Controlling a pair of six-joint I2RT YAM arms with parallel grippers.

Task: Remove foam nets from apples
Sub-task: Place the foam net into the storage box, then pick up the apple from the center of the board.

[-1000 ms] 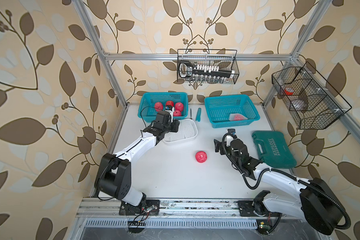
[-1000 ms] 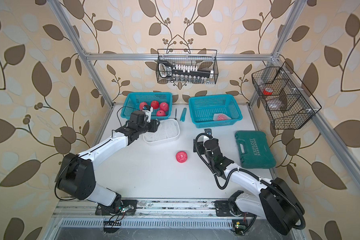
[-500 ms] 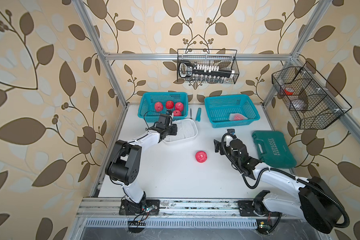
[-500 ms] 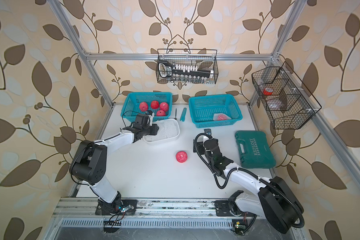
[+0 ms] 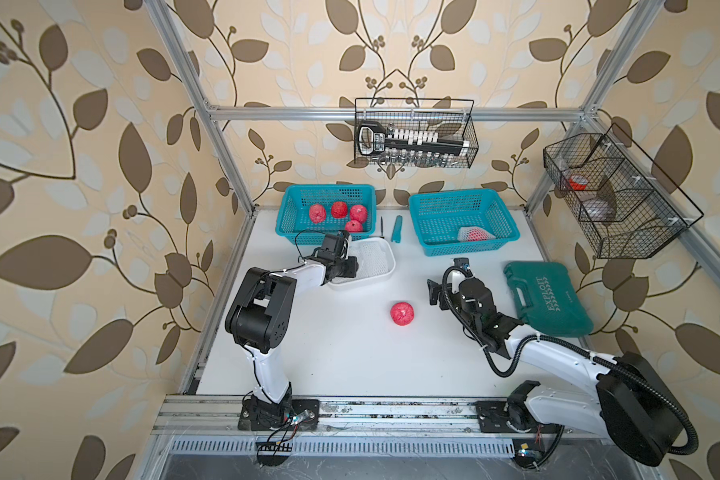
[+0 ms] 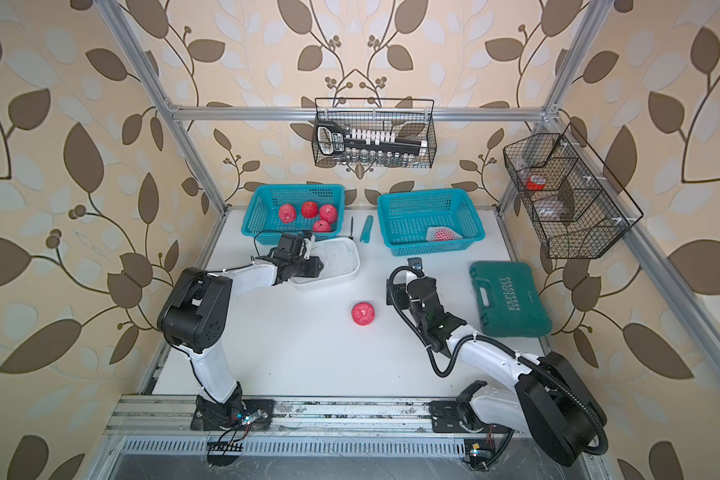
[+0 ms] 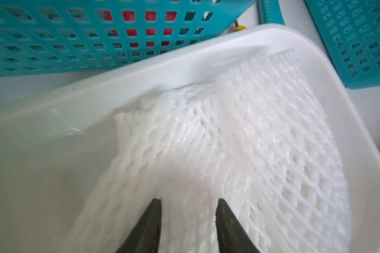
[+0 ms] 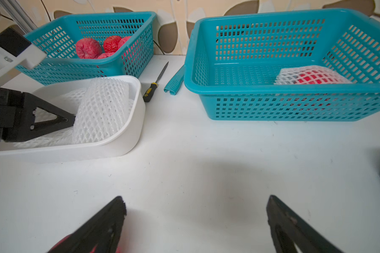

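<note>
Four apples (image 5: 339,210) in teal basket (image 5: 329,193) — green case (image 5: 547,299) reads EXPLOIT.

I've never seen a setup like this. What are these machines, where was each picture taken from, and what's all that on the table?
These are two robot arms bolted to the front edge of a white table. Each ends in a two-fingered gripper. The two wide pictures come from one camera head overhead. The two close-ups come from small cameras on the wrists, looking out past the dark fingers.

The job is stripping foam nets off apples. At the back, one teal basket holds four bare apples. The other basket holds one netted apple. A loose apple lies mid-table, and a green tool case lies at the robot's right.

The left gripper reaches into a white tub of foam nets. Its fingers are partly apart with net between them, and it is unclear whether it grips. The right gripper is wide open and empty.
</note>
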